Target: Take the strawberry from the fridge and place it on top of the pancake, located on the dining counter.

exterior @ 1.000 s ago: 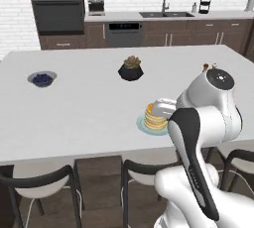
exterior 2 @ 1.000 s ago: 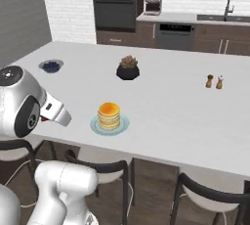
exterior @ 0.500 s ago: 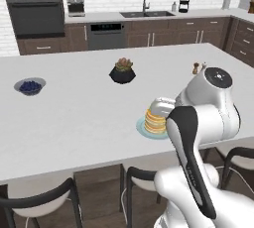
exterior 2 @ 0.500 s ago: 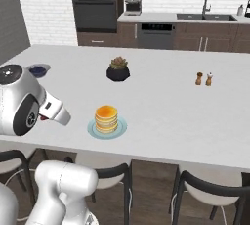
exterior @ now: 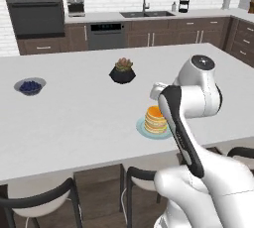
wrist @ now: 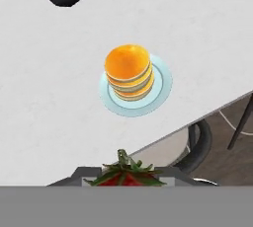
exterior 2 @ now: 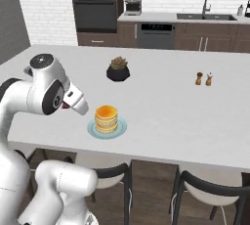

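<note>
The strawberry (wrist: 126, 175), red with green leaves, sits pinched in my gripper (wrist: 126, 177), which is shut on it, at the bottom of the hand view. In the right base view a red speck shows at the gripper (exterior 2: 66, 104). The pancake (wrist: 128, 73) (exterior: 156, 118) (exterior 2: 106, 116) is a golden stack on a pale blue plate (wrist: 163, 84), near the front edge of the dining counter (exterior: 74, 118) (exterior 2: 195, 116). My hand hovers above the counter edge, short of the stack and a little to its left in the right base view. The fridge is out of view.
A dark potted plant (exterior: 122, 71) (exterior 2: 118, 69) stands mid-counter behind the pancake. A bowl of blueberries (exterior: 30, 86) is far left, and salt and pepper shakers (exterior 2: 203, 78) are to the right. Black stools (exterior: 39, 202) (exterior 2: 210, 194) line the near edge.
The whole picture has slid sideways and the counter things stand a bit lower, so the base has moved. My arm has changed its pose with the strawberry still held.
</note>
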